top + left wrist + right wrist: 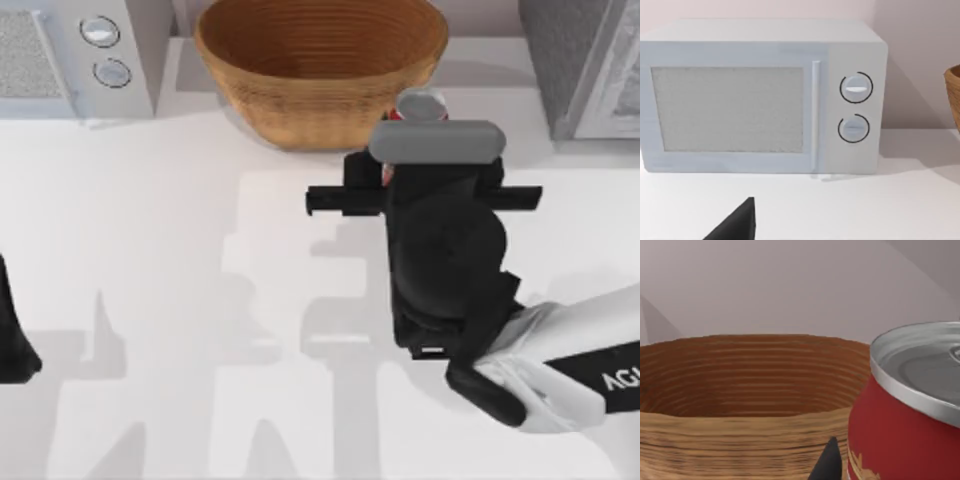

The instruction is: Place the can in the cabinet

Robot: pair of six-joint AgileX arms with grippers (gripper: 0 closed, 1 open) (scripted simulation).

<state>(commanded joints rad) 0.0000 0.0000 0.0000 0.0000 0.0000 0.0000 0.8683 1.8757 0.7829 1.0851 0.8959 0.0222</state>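
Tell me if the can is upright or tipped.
Upright: the can shows its silver top level above its red wall, held up in front of the basket's right side, in the right gripper.

The can (421, 104) is held in the air at the basket's front right, with the microwave (75, 55) far left

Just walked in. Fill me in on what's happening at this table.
The right arm is holding the red can upright off the table, in front of the woven basket's right side. The cabinet stands at the back right and the can is not in it. A microwave stands at the back left. The left arm is parked at the left edge.
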